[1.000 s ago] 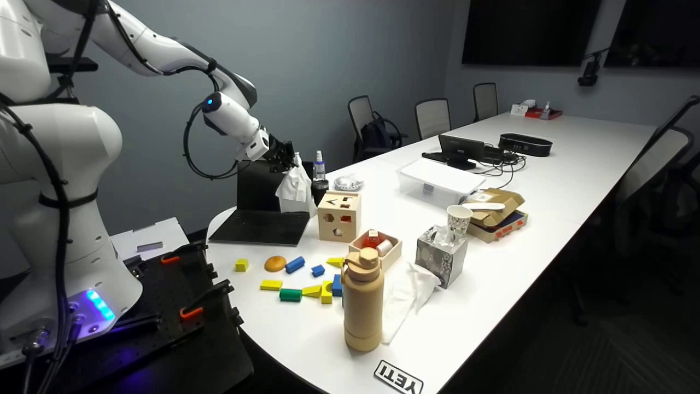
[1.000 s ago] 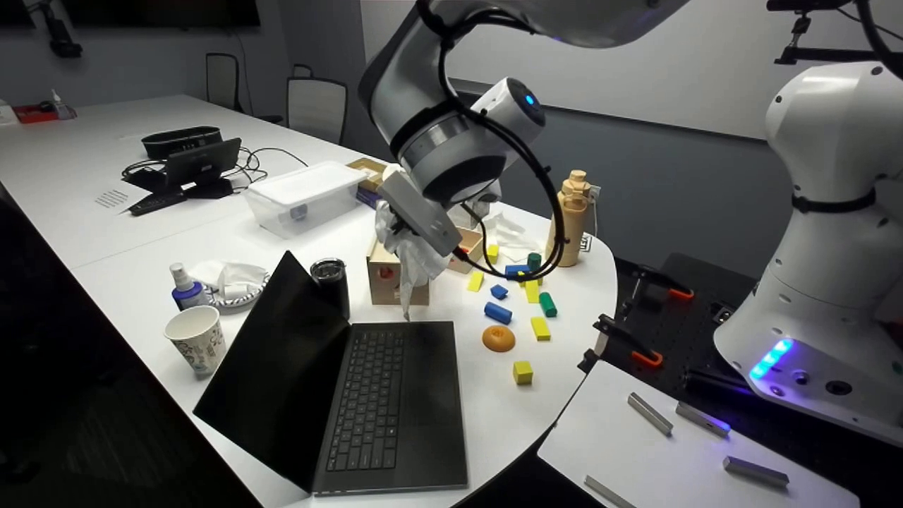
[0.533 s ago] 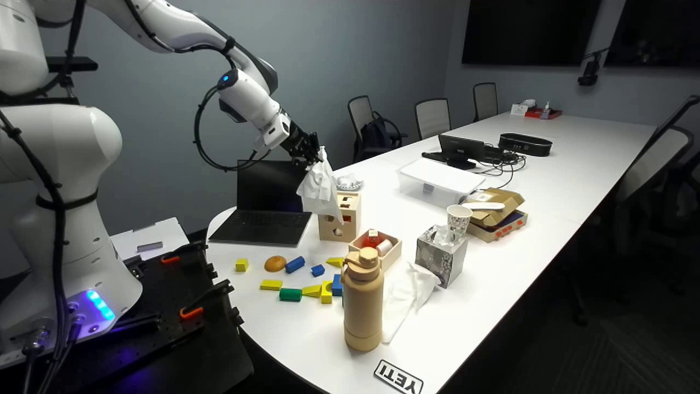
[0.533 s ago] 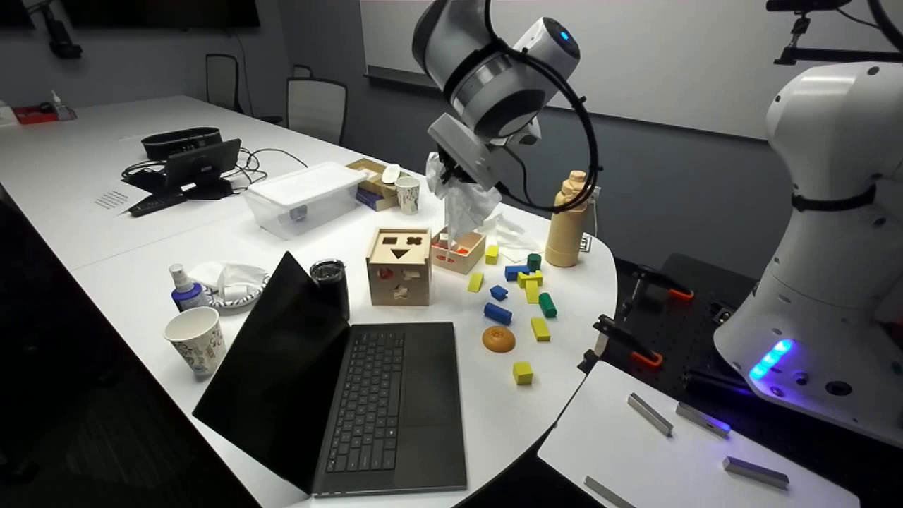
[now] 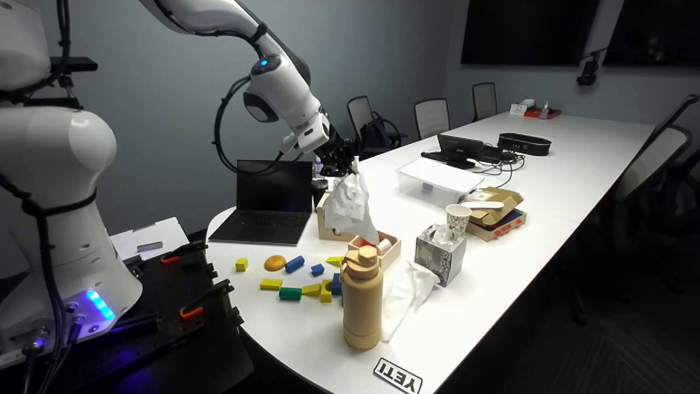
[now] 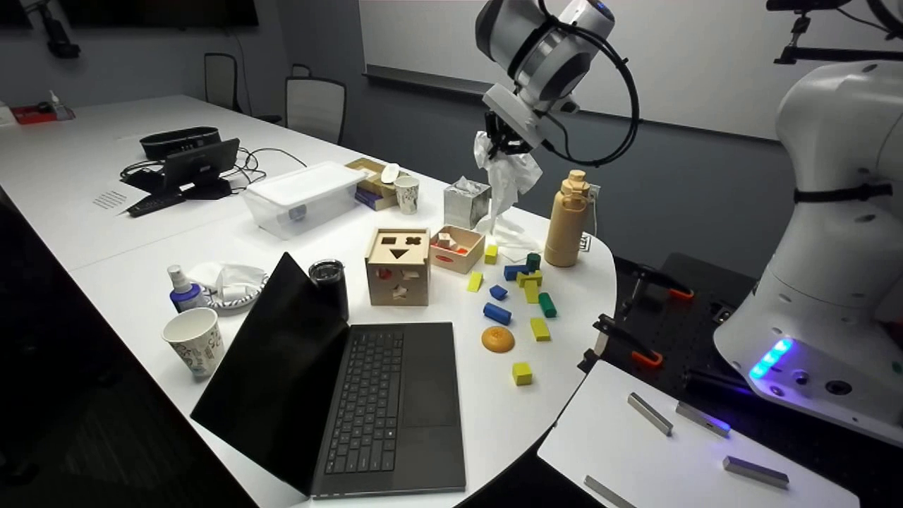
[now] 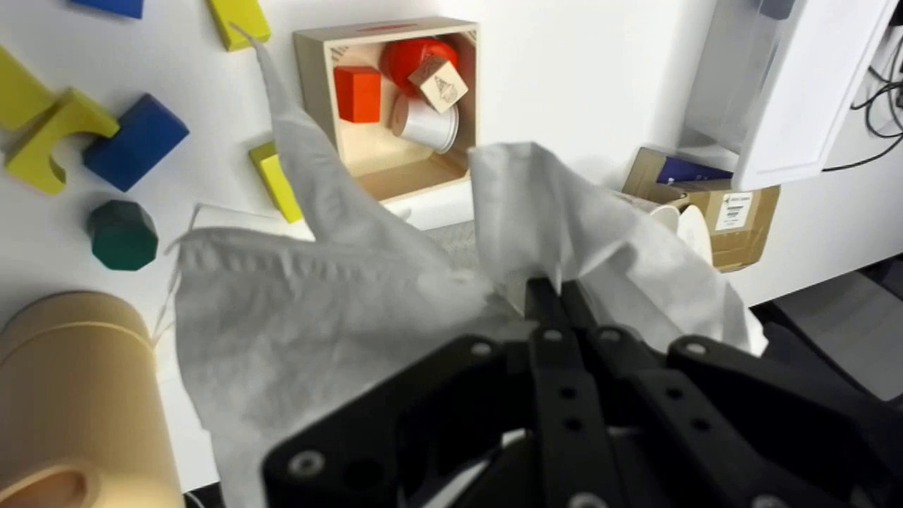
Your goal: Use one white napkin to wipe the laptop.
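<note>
Claw (image 7: 558,289) grips one white napkin (image 5: 349,203), now carried farther from the laptop (image 6: 374,402), toward the tissue box (image 6: 464,206). Wiping is therefore judged finished or merely paused.

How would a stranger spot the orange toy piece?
Find the open black laptop on the white table. In an exterior view, scattered toy blocks lie right of the laptop. The orange toy piece is the round dome; its neighbours are blue, yellow and green.

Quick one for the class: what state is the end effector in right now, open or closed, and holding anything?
End effector: closed, holding a white napkin that hangs from it.
</note>
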`<state>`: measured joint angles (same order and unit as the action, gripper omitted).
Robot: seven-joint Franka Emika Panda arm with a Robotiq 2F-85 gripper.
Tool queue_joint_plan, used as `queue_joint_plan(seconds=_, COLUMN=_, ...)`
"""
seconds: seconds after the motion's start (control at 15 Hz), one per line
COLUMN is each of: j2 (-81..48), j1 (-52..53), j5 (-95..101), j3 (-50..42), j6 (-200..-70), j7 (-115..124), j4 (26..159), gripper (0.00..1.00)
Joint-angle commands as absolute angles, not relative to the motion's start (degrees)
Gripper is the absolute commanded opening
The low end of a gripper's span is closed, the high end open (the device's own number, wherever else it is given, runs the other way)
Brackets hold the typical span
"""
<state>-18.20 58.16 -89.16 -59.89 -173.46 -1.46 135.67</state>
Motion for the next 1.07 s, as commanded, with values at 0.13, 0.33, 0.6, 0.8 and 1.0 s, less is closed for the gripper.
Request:
queue_joint_plan(seconds=0.13, j2=-20.7, j1=50.6, j5=-69.7, j3=-65.2, j6=-155.4, j7=11.9, j4=130.7, gripper=0.0)
queue_joint_plan(seconds=0.33, j2=-22.6, j1=48.3, j5=-63.5, j3=-66.3, j6=-148.4, j7=17.9, j4=125.7, gripper=0.0)
queue_joint_plan(seconds=0.6, j2=-19.0, j1=33.0, j5=-53.2, j3=-52.2, j6=-148.4, j7=28.9, j4=121.2, gripper=0.0)
queue_joint_plan(seconds=0.8, j2=-19.5, j1=19.7, j5=-50.6, j3=-39.5, j6=-148.5, j7=33.5, j4=118.3, gripper=0.0)
queue_joint_plan(seconds=1.0, j2=-21.7, j1=7.9, j5=-50.3, j3=-28.4, j6=-148.1, j7=35.0, j4=115.2, gripper=0.0)
